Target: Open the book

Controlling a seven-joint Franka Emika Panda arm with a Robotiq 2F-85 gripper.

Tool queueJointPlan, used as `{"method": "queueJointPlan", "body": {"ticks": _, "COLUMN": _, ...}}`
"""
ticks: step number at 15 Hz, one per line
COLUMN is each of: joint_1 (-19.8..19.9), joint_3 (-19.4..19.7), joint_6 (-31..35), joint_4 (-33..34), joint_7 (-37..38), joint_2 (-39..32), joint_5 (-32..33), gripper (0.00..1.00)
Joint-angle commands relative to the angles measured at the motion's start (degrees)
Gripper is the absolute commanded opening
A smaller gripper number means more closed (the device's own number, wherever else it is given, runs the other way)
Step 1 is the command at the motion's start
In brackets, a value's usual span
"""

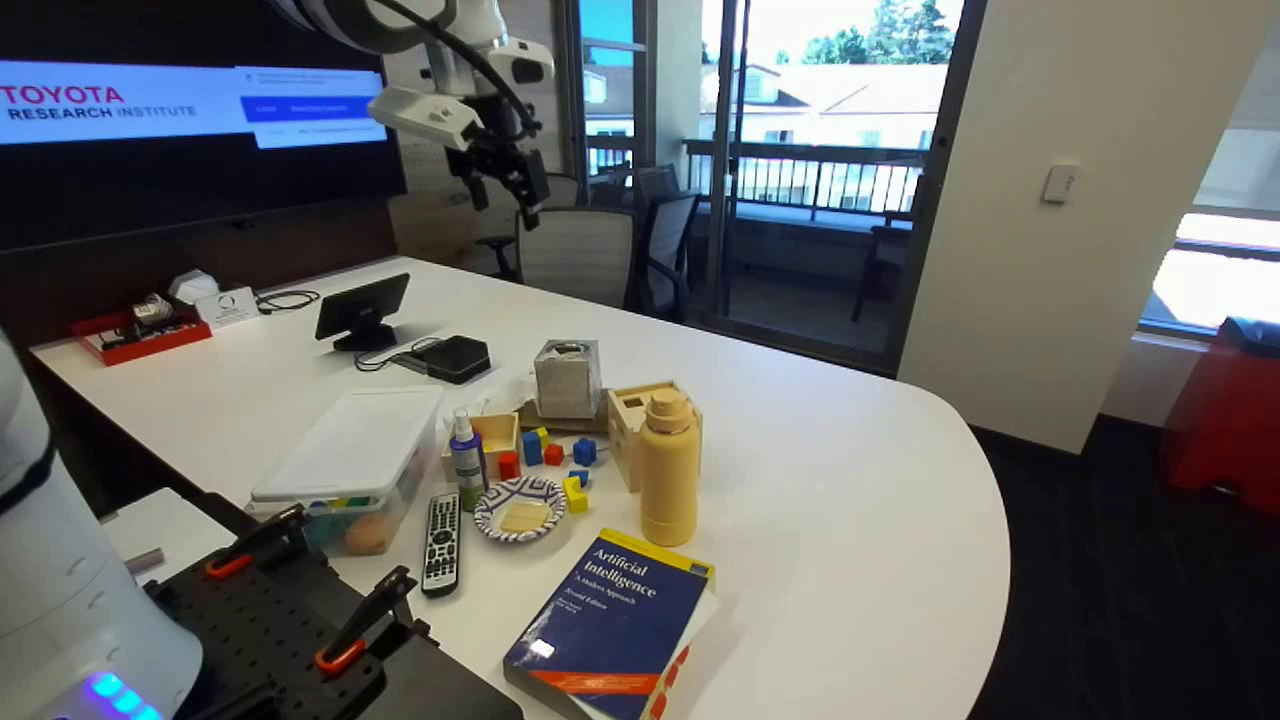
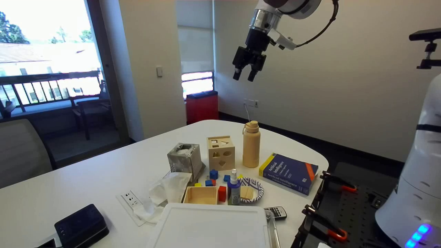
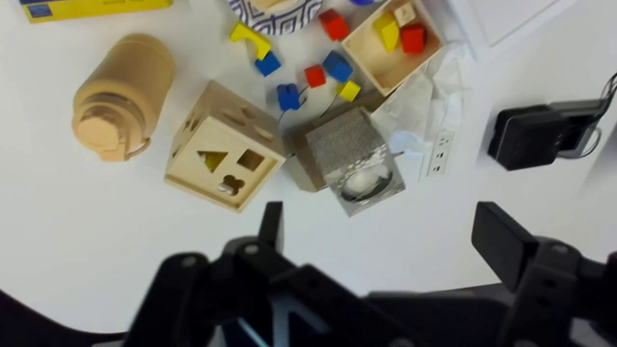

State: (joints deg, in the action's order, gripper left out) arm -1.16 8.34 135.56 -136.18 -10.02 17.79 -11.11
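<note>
The thick dark blue book lies flat and closed on the white table, with white title text, a yellow band and an orange stripe. It shows in both exterior views. In the wrist view only its yellow edge shows at the top left. My gripper is open and empty, high above the table, in both exterior views. In the wrist view its fingers are wide apart with only table between them. The gripper is well away from the book.
A tan bottle stands close beside the book's yellow end. A wooden shape box, a tissue box, a patterned plate, a remote, a spray bottle, loose blocks and a lidded bin stand nearby.
</note>
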Motion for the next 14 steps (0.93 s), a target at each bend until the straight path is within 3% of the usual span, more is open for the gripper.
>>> {"method": "queueJointPlan", "body": {"ticks": 1, "joint_1": 4.7, "joint_3": 0.89, "joint_6": 10.25, "joint_4": 6.51, "joint_7": 3.51, "joint_2": -10.66, "joint_5": 2.81, "gripper": 1.0}}
{"method": "queueJointPlan", "body": {"ticks": 4, "joint_1": 9.6, "joint_3": 3.05, "joint_6": 14.13, "joint_4": 13.44, "joint_7": 7.38, "joint_2": -19.24, "joint_5": 6.9, "gripper": 1.0}}
{"method": "queueJointPlan", "body": {"ticks": 6, "joint_1": 12.67, "joint_3": 5.16, "joint_6": 11.91, "joint_4": 19.68, "joint_7": 10.77, "joint_2": -25.05, "joint_5": 11.37, "gripper": 1.0}}
{"method": "queueJointPlan", "body": {"ticks": 11, "joint_1": 17.94, "joint_3": 11.19, "joint_6": -1.04, "joint_4": 36.79, "joint_7": 14.5, "joint_2": -38.47, "joint_5": 17.5, "gripper": 1.0}}
{"method": "queueJointPlan", "body": {"ticks": 14, "joint_1": 21.04, "joint_3": 11.94, "joint_6": -10.17, "joint_4": 46.7, "joint_7": 12.64, "joint_2": -47.79, "joint_5": 17.82, "gripper": 1.0}}
